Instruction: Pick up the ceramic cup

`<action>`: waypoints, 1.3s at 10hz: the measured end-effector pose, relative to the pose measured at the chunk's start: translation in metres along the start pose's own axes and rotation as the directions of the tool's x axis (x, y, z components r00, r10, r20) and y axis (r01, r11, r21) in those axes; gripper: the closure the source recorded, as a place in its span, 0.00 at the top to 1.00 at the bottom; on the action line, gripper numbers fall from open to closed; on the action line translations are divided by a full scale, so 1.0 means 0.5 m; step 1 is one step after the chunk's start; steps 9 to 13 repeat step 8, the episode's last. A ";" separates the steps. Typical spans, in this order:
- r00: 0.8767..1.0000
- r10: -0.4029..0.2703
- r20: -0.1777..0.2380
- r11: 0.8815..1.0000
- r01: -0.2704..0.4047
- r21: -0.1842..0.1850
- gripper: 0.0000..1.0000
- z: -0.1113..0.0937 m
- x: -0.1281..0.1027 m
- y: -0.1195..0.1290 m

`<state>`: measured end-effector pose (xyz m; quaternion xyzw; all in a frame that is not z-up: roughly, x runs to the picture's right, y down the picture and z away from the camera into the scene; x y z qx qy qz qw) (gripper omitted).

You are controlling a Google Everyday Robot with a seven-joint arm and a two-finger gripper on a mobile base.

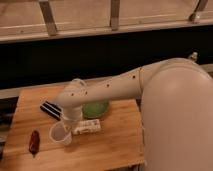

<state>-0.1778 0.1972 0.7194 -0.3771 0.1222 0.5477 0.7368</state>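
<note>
The ceramic cup [59, 134] is small, plain and white. It stands on the wooden table [110, 145] near the front left, just left of a white box [86, 126]. My gripper [68, 124] hangs down from the white arm [115, 82] and sits at the cup's right rim, touching or nearly touching it. The arm's wrist does not hide the gripper's tips. A shallow green bowl [95, 108] lies behind the box, partly covered by the arm.
A black striped object [50, 108] lies at the back left of the table. A dark red object [34, 142] lies near the front left edge. My large white body [175, 120] fills the right side. A dark wall and rails are behind the table.
</note>
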 end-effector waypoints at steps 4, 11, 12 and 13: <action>0.999 0.025 0.040 0.995 -0.021 -0.097 0.00 -0.068 -0.017 -0.006; 0.986 0.046 0.158 0.981 -0.015 -0.193 0.00 -0.247 -0.053 -0.003; 0.986 0.046 0.158 0.981 -0.015 -0.193 0.00 -0.247 -0.053 -0.003; 0.986 0.046 0.158 0.981 -0.015 -0.193 0.00 -0.247 -0.053 -0.003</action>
